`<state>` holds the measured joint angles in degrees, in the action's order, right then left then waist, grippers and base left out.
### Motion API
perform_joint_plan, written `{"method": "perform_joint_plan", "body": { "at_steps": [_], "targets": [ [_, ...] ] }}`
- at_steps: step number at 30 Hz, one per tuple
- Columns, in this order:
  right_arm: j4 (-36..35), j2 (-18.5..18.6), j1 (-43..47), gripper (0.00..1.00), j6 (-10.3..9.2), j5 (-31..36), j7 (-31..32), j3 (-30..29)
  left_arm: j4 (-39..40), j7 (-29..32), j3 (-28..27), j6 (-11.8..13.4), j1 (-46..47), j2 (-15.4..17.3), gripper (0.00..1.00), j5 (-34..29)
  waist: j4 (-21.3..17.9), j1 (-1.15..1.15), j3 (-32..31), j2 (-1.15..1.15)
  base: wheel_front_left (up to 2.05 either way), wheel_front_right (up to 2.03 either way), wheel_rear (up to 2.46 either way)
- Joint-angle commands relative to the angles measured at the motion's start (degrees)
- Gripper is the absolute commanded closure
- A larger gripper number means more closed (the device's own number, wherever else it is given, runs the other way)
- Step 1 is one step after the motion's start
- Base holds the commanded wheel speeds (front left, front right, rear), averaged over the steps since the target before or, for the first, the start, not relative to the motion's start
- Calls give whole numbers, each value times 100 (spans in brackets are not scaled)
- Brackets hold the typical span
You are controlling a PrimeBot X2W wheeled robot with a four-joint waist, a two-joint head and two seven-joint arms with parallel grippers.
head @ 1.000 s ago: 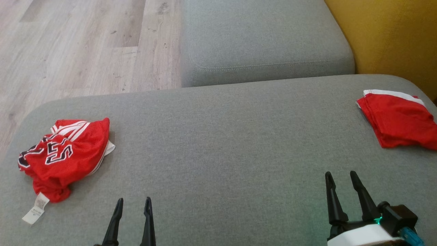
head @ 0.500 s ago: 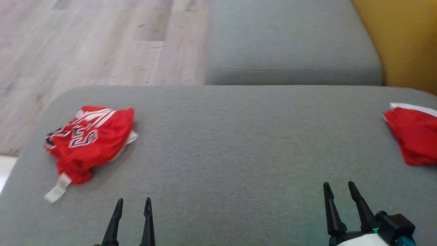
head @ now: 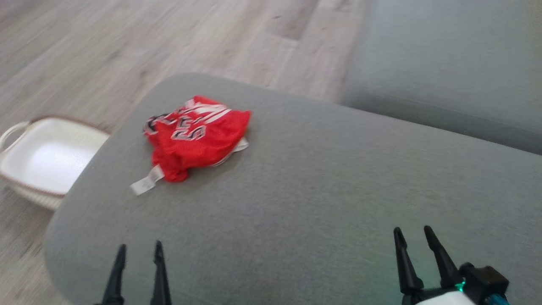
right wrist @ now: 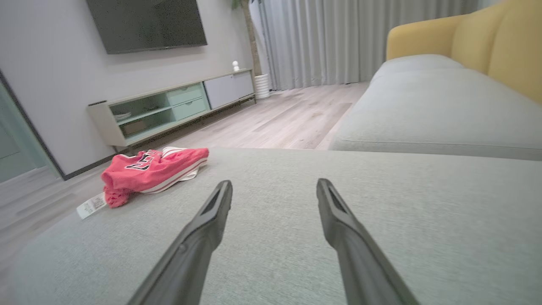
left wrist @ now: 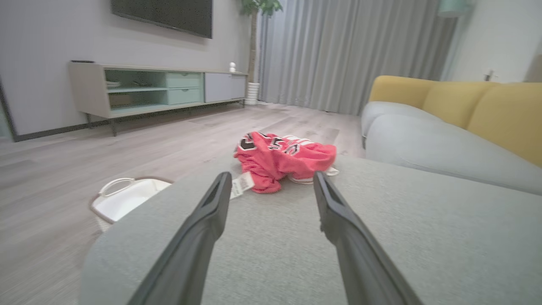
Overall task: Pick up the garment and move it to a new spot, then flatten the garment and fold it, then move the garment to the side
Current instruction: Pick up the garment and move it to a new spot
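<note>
You have the red garment [head: 197, 137] lying in a crumpled heap on the big grey seat cushion [head: 317, 199]. It sits near the far left corner of the cushion, close to the left edge. It has white stripes and black and white letters on it. A small white label [head: 146, 183] sticks out of the heap on the side nearer you and lies flat on the cushion.

Your left gripper [head: 140, 245] is open. It is over the near left part of the cushion, well apart from the garment. In the left wrist view its two dark fingers point right at the garment [left wrist: 283, 159], which shows between their tips, further off.

Your right gripper [head: 412, 230] is open too. It is over the near right part of the cushion, far from the garment. In the right wrist view the garment [right wrist: 152, 173] is off to the left of the fingers.

A white basket [head: 12, 127] stands on the wood floor [head: 106, 51], beside the left edge of the cushion. Another grey cushion [head: 444, 63] lies past the far edge.
</note>
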<state>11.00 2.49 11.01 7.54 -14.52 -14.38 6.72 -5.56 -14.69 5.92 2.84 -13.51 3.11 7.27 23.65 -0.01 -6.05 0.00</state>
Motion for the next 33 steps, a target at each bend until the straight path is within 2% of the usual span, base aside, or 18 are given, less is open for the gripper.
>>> {"method": "perform_joint_plan", "body": {
  "at_steps": [1, 8, 13, 16, 17, 20, 23, 28, 33],
  "targets": [
    [-153, 42, -364, 0, -5, 45, -62, 154, 282, -31, -200, 75, 183, -24, 0, 63, 314, 1, 224, 0, 0, 0, 0],
    [9, 145, -636, 0, -5, -47, -62, 308, 536, -31, -268, 357, 148, -24, 0, 180, 522, 1, 483, 0, 0, 0, 0],
    [-1, 279, -669, 0, -5, -78, -62, 308, 651, -31, -265, 376, 241, -24, 0, 154, 569, 1, 658, 0, 0, 0, 0],
    [-93, 496, -705, 0, -5, -2, -62, 243, 856, -31, -261, 166, 750, -1, 0, 5, 581, 1, 989, 0, 0, 0, 0],
    [-93, 496, -705, 0, -5, -2, -62, 243, 856, -31, -261, 166, 750, -1, 0, 5, 581, 1, 989, 0, 0, 0, 0],
    [-191, 661, -703, 0, -5, 73, -62, 118, 882, -31, -262, -135, 1502, 113, 0, -47, 587, 1, 1258, 0, 0, 0, 0],
    [-323, 845, -793, 0, -5, 178, -62, 82, 816, -31, -305, -328, 2402, 264, 0, -84, 421, 1, 1646, 0, 0, 0, 0],
    [-523, 1217, -1087, 0, -5, 312, -62, 115, 123, 286, -320, -700, 4107, 609, 0, 80, 96, 1, 2230, 0, 0, 0, 0],
    [-815, 1602, -1270, 0, -5, 401, -62, 32, -1066, 1128, -168, -942, 5756, 886, 0, 467, -129, 1, 2714, 0, 0, 0, 0]
  ]
}}
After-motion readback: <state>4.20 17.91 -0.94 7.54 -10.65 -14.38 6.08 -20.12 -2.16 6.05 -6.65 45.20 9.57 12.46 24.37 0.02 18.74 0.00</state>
